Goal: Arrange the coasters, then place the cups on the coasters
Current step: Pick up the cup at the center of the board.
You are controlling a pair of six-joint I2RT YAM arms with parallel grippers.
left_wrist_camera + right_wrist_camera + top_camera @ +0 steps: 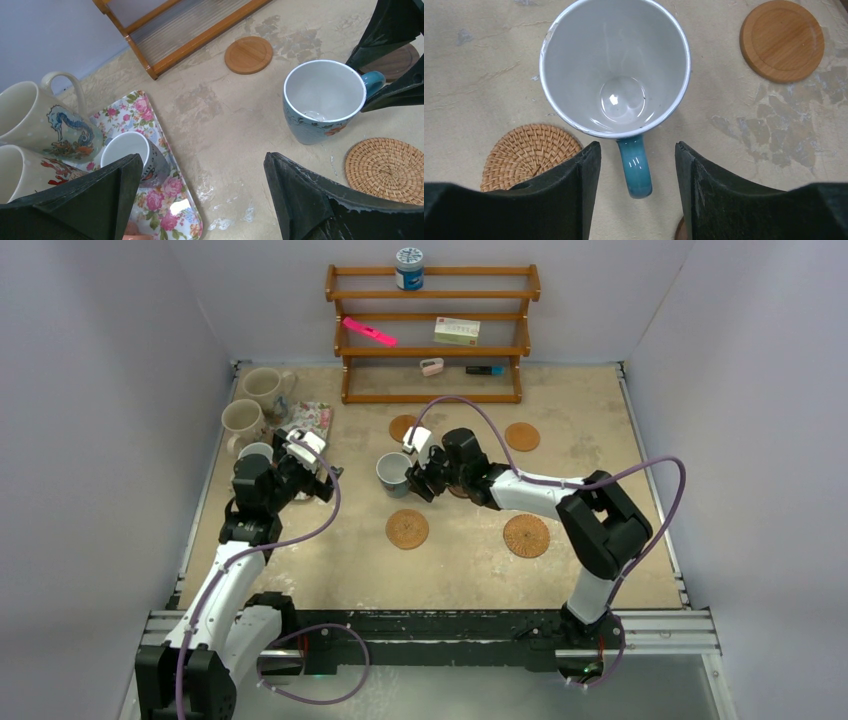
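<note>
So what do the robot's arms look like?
Two skinny arms, the left arm and right arm, built from white tubes with chunky black joints. A purple cable loops along each. The left gripper and right gripper each have two black wedge-shaped fingers.

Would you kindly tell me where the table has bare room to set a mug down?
Bare: the near strip between the woven coasters and the table's front edge; the right side past the right-hand wooden coaster. Crowded: back-left, where cream mugs and floral mat bunch; mid-table around the blue mug and right claw.
</note>
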